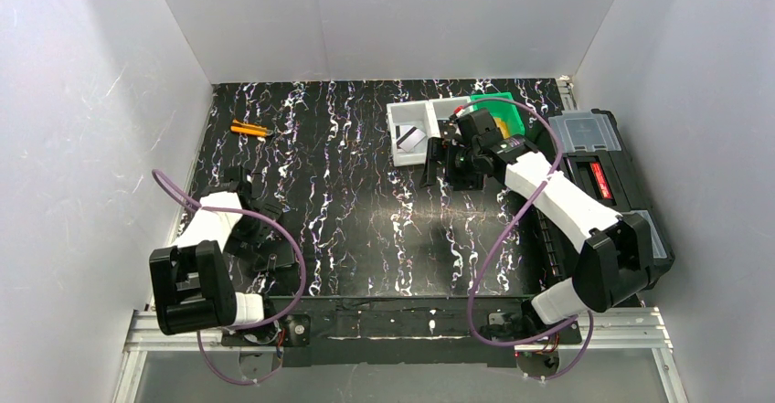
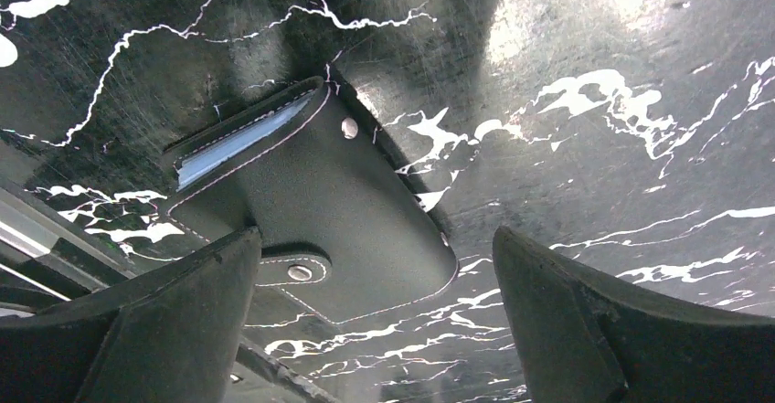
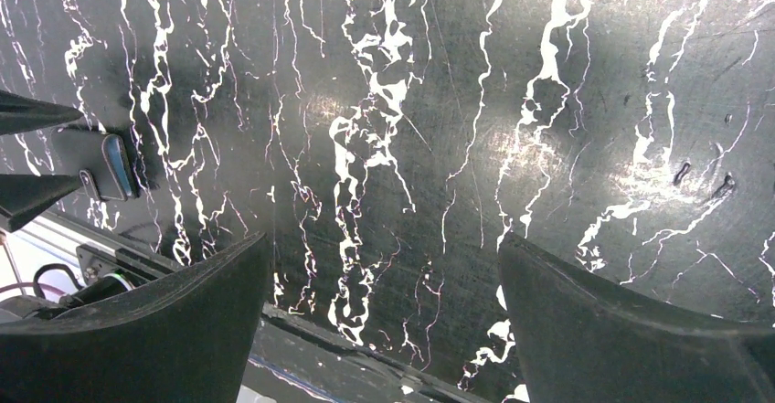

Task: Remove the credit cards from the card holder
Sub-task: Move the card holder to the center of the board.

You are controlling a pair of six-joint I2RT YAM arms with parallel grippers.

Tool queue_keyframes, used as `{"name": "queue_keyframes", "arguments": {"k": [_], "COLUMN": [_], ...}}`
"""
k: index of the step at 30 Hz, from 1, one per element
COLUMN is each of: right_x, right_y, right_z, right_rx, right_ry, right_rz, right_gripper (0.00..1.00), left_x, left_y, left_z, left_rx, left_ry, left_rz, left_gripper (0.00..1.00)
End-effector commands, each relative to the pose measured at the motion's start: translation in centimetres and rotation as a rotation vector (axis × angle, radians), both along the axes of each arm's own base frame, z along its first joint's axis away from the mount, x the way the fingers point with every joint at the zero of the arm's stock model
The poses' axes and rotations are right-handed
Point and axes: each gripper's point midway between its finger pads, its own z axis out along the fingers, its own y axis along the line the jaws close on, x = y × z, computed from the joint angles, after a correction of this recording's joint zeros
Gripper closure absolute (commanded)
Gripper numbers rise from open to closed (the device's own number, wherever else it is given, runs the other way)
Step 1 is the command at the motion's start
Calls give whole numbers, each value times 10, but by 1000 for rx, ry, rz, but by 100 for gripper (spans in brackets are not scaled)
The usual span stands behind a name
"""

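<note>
My left gripper (image 2: 375,266) is wide over the flat black stitched card holder (image 2: 338,193); right gripper (image 3: 384,238) wide, empty. Extraction step: next I'd pin the holder and pull whatever's inside.

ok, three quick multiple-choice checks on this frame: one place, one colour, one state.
1. Where is the card holder?
A) held in the air
B) lying on the table between the fingers of the left gripper
C) propped against the back wall

2. Colour of the bin beside the white tray?
A) red
B) green
C) yellow

3. State of the left gripper?
A) shut on a card
B) shut on the holder
C) open

Answers:
1 B, the left wrist view shows it flat there.
2 B, plain in the top view.
3 C, its fingers stand wide apart.
</note>
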Motion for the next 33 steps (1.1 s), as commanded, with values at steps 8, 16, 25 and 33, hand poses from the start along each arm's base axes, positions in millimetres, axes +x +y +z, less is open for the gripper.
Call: {"name": "queue_keyframes", "arguments": {"k": [8,16,25,33], "right_x": [5,5,1,-2], "right_y": [10,19,14,5], "right_z": [-3,-6,-6,-3], "right_rx": [26,59,54,29], "right_ry": [1,30,29,14], "right_rz": [44,51,31,3], "right_gripper": [0,0,0,0], "left_x": [-9,-8,20,54], "left_y": [-3,-28,-93,-165], "left_z": [-29,-36,-35,-27], "left_rx": [-30,-48,-74,-111], "left_ry": [93,150,128,89], "left_rz": [68,-114,-343,-541], "left_gripper": [14,43,62,74]}}
